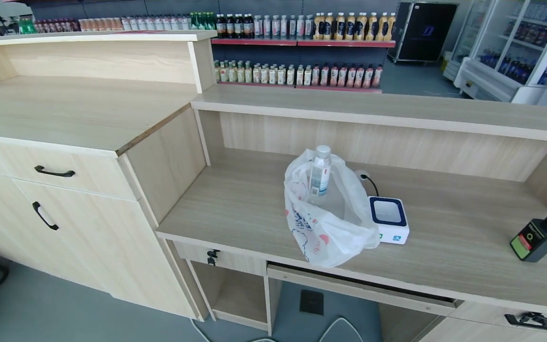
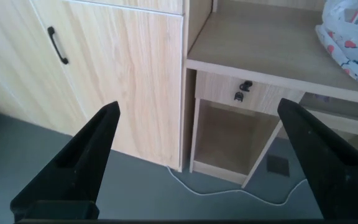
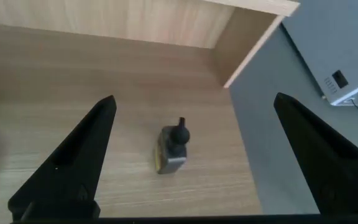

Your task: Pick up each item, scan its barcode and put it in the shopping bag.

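We see the right gripper [image 3: 194, 99] spread open short of the dark bottle [image 3: 173, 149], which rests on the counter [image 1: 444, 228] well right of the white scanner [image 1: 388, 218]. Touching the scanner's left side, the shopping bag [image 1: 325, 232] holds an upright water bottle [image 1: 320, 173]. The left gripper [image 2: 199, 106] hangs open, higher than the counter top, by the cabinet [image 2: 135, 74].

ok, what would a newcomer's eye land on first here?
The white shopping bag in the middle of the counter, with a clear water bottle standing upright inside it. Right beside it, on the robot's right, sits the white scanner with its dark-framed window. Off at the counter's far right end sits a dark bottle, the open right tool short of it.
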You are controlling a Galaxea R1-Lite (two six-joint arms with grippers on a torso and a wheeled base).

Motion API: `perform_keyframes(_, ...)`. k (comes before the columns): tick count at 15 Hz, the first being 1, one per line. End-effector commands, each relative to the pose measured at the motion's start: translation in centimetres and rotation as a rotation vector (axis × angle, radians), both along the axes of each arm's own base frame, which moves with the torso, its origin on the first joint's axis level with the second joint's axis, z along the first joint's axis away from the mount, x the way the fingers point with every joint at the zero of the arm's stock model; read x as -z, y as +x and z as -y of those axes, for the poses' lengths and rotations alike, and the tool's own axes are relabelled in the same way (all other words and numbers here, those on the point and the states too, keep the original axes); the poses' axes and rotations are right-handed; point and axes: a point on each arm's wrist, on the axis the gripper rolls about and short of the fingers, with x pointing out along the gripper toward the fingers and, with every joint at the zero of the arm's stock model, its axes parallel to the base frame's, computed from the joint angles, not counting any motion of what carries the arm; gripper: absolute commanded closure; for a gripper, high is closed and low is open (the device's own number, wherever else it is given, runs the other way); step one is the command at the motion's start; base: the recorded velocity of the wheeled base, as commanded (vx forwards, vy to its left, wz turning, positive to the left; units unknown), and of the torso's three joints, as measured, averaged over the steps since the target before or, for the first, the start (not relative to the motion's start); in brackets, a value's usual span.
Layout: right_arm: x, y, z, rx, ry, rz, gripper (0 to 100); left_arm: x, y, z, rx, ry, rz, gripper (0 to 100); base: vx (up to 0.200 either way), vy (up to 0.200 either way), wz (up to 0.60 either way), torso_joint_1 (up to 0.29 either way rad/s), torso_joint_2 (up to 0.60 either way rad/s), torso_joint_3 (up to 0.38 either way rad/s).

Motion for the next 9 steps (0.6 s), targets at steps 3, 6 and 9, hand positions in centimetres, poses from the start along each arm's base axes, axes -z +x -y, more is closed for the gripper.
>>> perform_keyframes(3, 4.8, -0.3, 4.1, 0.081, 0.085, -0.164, 0, 0.0, 0.0, 0.0, 0.0, 0.0, 0.0, 0, 0.0, 0.0, 0.0, 0.0, 0.0, 0.0)
perform_keyframes(6, 7.3, 0.6, 5.3, 0.0, 0.104, -0.212, 0, 0.0, 0.0, 0.0, 0.0, 0.0, 0.0, 0, 0.0, 0.0, 0.0, 0.0, 0.0, 0.0)
perform_keyframes(9, 8.4, 1.2, 5.8, -0.061, 0.102, -0.236, 0, 0.0, 0.0, 0.0, 0.0, 0.0, 0.0, 0, 0.0, 0.0, 0.0, 0.0, 0.0, 0.0)
